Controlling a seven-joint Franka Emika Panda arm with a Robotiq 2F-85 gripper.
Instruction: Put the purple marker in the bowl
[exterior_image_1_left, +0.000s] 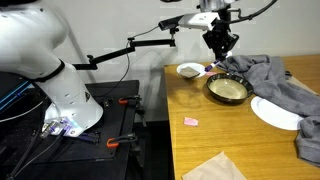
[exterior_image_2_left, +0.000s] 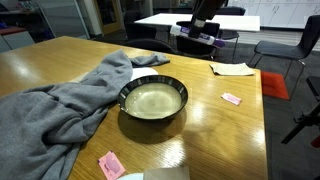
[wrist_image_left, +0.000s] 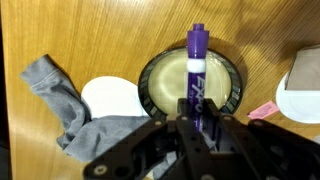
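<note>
In the wrist view my gripper (wrist_image_left: 200, 125) is shut on the purple marker (wrist_image_left: 197, 70), a dark purple stick with white lettering that points away from the jaws. The marker hangs over the pale inside of the dark-rimmed bowl (wrist_image_left: 148, 80), well above it. In an exterior view the gripper (exterior_image_1_left: 220, 42) is high over the table, just above the far side of the bowl (exterior_image_1_left: 227, 90). The bowl also shows in an exterior view (exterior_image_2_left: 153, 100), where the gripper is at the top of the frame.
A grey cloth (exterior_image_1_left: 275, 78) (exterior_image_2_left: 60, 105) (wrist_image_left: 60, 90) lies beside the bowl. A flat white plate (exterior_image_1_left: 275, 112) (wrist_image_left: 112, 97) and a smaller white bowl (exterior_image_1_left: 189, 70) (wrist_image_left: 305, 90) flank it. Pink square pieces (exterior_image_1_left: 191, 121) (exterior_image_2_left: 231, 99) (wrist_image_left: 262, 110) and paper (exterior_image_1_left: 215, 168) lie on the wooden table.
</note>
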